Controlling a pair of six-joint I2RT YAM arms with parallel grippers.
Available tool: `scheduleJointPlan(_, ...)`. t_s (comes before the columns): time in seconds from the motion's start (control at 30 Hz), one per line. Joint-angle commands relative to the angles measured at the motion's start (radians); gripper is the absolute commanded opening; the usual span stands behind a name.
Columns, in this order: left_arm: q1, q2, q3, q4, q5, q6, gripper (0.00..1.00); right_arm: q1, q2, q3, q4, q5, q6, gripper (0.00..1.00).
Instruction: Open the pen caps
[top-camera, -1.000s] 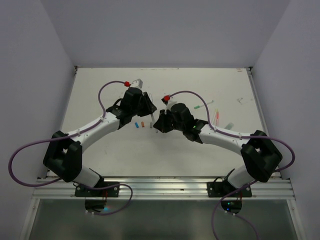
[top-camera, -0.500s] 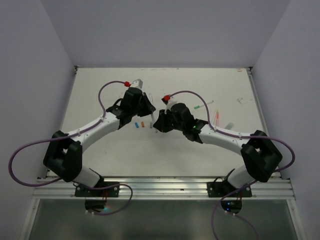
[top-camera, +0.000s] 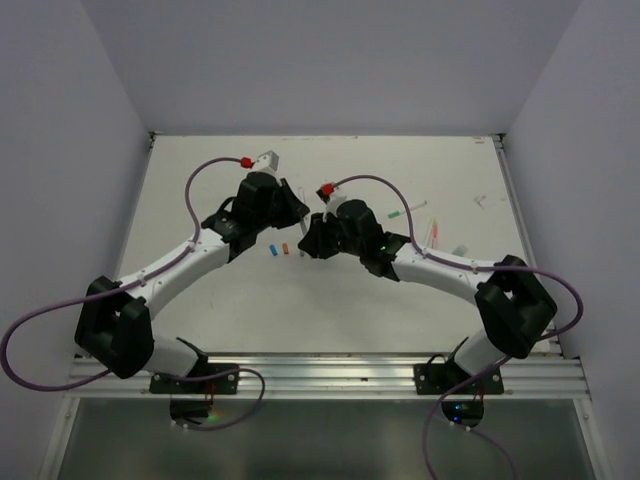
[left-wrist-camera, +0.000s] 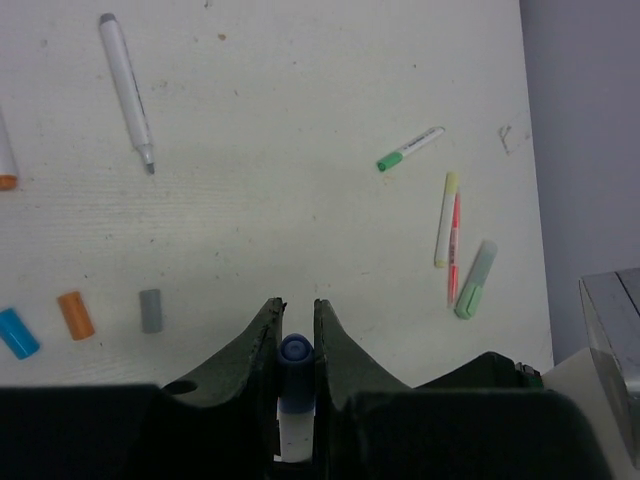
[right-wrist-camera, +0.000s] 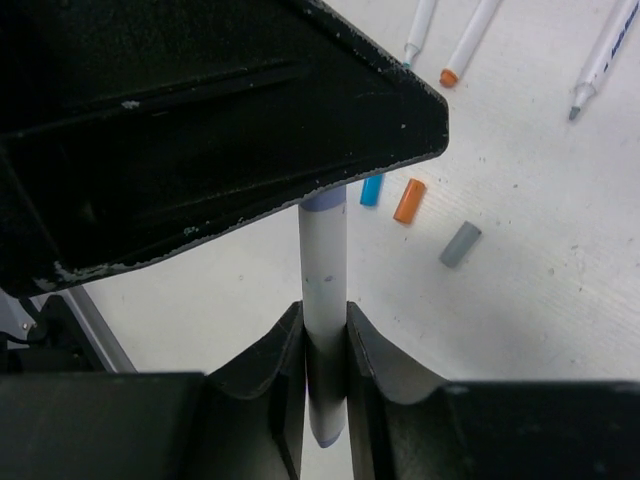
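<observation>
Bright caps on a white table (left-wrist-camera: 300, 230)
Lower left were a blue cap (left-wrist-camera: 18, 333), orange cap (left-wrist-camera: 75, 314) and grey cap (left-wrist-camera: 150, 310); the white pen (left-wrist-camera: 296, 432) wore a violet-blue cap (left-wrist-camera: 295, 352).

The left arm (top-camera: 180, 262) rises from its base at the near edge and slants up and to the right, elbow out to the left. The right arm (top-camera: 450, 272) mirrors it, slanting up and to the left. The two tools meet nose to nose at mid-span. The left tool (left-wrist-camera: 296, 308) has its fingers almost together, pinching a blue cap (left-wrist-camera: 295, 350). The right tool (right-wrist-camera: 325, 318) presses both fingers against a white barrel (right-wrist-camera: 323, 265), just beneath the left tool's underside.
</observation>
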Motion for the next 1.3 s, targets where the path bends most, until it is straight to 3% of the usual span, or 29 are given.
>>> scheduleJointPlan(0.0, -0.004, -0.051, -0.007, 0.042, -0.036, -0.021, 0.00, 0.004, 0.000, 0.056, 0.049, -0.022, -0.008, 0.14)
scheduleJointPlan(0.07, -0.004, -0.064, -0.008, 0.037, -0.066, -0.022, 0.00, 0.003, -0.003, 0.056, 0.041, -0.028, -0.013, 0.00)
scheduleJointPlan(0.83, 0.113, -0.144, 0.165, 0.350, -0.342, -0.082, 0.00, 0.016, -0.102, -0.208, 0.021, -0.037, -0.022, 0.00)
scheduleJointPlan(1.27, 0.188, -0.034, 0.381, 0.382, -0.414, -0.155, 0.00, 0.041, -0.083, -0.214, 0.003, -0.038, -0.057, 0.00)
